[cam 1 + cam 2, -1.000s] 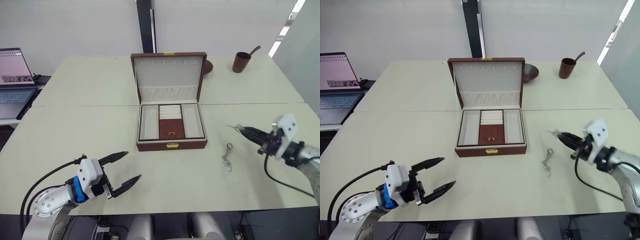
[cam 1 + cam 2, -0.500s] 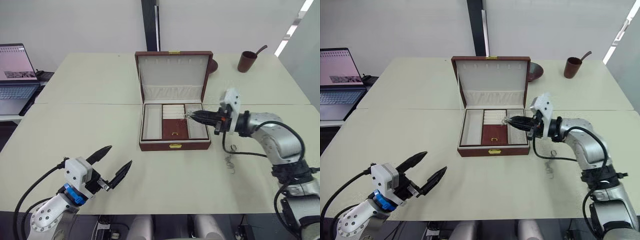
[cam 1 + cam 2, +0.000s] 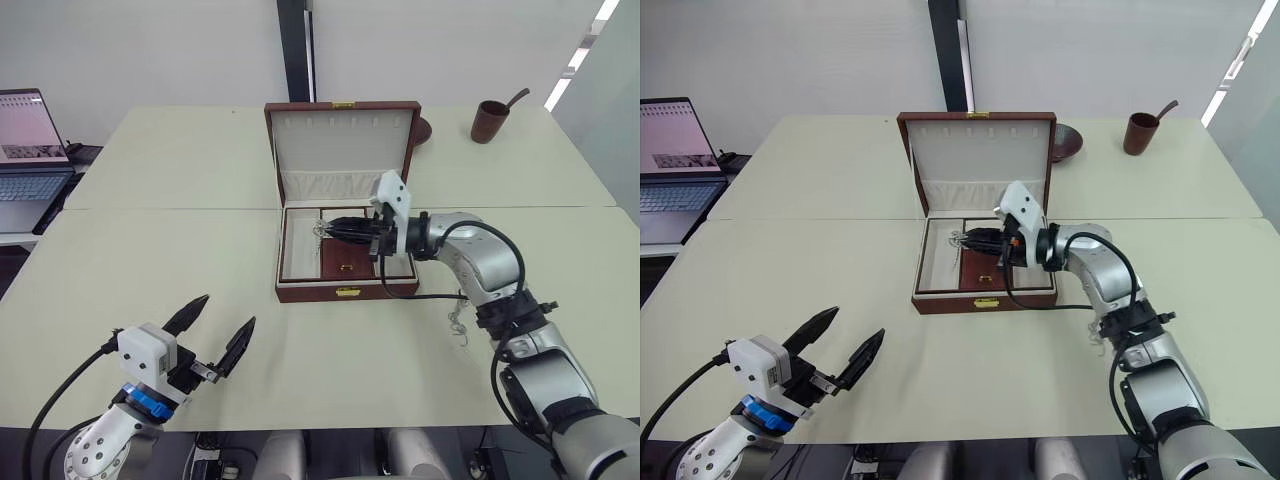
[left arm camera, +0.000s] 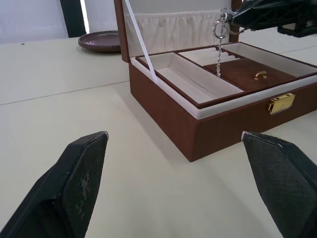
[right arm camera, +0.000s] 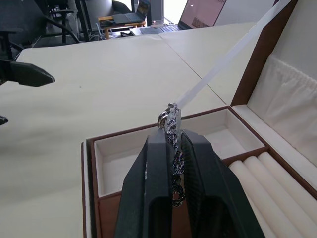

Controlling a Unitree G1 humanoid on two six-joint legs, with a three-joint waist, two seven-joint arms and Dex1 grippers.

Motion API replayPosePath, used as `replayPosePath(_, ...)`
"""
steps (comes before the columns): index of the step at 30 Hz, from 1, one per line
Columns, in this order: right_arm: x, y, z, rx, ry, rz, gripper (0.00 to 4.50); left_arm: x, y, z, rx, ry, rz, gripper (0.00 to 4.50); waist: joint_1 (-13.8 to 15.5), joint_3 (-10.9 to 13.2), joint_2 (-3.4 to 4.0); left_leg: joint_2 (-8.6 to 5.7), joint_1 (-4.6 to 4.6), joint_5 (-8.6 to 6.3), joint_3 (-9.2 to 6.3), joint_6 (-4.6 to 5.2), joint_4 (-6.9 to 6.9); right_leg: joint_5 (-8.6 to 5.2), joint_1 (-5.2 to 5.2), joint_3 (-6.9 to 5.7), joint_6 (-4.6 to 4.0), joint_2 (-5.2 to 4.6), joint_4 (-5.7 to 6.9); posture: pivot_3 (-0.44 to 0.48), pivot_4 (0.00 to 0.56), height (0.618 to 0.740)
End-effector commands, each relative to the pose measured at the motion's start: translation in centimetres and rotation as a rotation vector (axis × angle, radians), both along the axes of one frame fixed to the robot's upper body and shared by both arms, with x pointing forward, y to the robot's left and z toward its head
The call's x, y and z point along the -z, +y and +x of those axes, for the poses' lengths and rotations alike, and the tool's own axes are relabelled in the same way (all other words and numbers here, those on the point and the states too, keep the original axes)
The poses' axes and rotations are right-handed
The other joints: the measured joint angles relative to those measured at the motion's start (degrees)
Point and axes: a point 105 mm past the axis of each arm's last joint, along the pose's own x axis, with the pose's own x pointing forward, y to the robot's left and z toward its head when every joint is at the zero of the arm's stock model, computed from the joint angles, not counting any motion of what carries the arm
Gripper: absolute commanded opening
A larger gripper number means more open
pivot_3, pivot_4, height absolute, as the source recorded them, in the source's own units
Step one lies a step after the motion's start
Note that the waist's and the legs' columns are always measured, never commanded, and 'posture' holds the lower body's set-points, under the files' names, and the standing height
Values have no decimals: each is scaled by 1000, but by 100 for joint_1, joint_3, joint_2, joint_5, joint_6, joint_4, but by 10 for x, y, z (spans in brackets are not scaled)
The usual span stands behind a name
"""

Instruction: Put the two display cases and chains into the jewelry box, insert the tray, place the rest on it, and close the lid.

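Right pincer [image 3: 333,228] was clamped on a chain [image 4: 219,37], holding it over the tray [image 3: 344,256] seated in the box [image 3: 345,291]; chain dangled above the tray's centre section. Lid [image 3: 340,150] stood open. Another chain [image 3: 459,318] lay on the counter [image 3: 150,250] right of the box. Left pincer [image 3: 214,330] hovered wide open and empty, well apart from the box.

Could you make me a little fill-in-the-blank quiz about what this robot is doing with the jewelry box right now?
1. The right end effector is shut on a silver ____.
2. The jewelry box stands with its lid ____.
3. The left end effector hovers over the table with its fingers ____.
4. Another chain lies on the table to the robot's ____ of the box.

Missing words: chain; open; open; right
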Motion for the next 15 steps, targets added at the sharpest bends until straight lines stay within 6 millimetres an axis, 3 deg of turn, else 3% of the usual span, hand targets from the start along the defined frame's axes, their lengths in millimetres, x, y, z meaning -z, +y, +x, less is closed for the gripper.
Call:
replayPosePath(1,-11,11,1,-15,-76,0,87,-9,-4,-3,4,-39,11,4500,0,0,0,0,0,0,-1,0,0,0,0,-1,0,0,0,0,150,740)
replayPosePath(15,3,32,2,-23,-95,-40,87,-18,-9,4,-8,-56,6,4500,-2,0,0,-1,0,0,-1,0,-1,0,-2,-1,0,2,1,0,150,740)
